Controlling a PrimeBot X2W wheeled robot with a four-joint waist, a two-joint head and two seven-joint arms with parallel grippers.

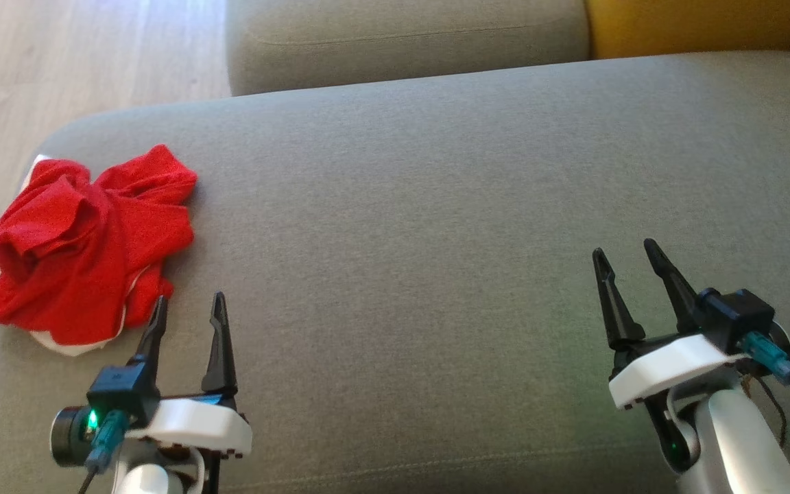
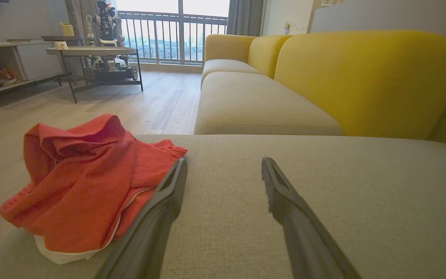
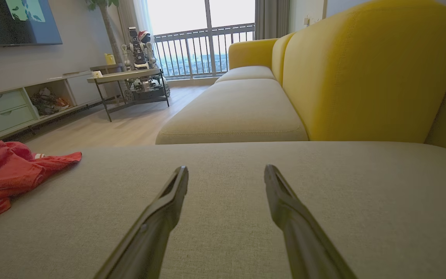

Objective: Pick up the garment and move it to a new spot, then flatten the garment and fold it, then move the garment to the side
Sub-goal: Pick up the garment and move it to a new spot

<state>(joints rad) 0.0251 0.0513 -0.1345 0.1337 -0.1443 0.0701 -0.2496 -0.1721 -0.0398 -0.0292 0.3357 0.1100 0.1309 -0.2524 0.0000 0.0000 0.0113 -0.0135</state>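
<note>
A crumpled red garment (image 1: 86, 240) with a white edge lies bunched at the left end of the grey sofa seat (image 1: 436, 206). In the left wrist view the garment (image 2: 87, 182) sits just left of my fingers. My left gripper (image 1: 189, 309) stands open just right of the garment's near corner, nothing between its fingers. My right gripper (image 1: 628, 254) stands open far to the right over bare cushion, empty. The right wrist view shows the garment (image 3: 10, 170) at its far left edge.
A second grey seat cushion (image 1: 402, 34) and a yellow backrest (image 1: 697, 24) lie beyond. Wooden floor (image 1: 59, 62) drops off at the left. A low table (image 2: 91, 52) with a robot toy and a TV cabinet (image 3: 10, 108) stand across the room.
</note>
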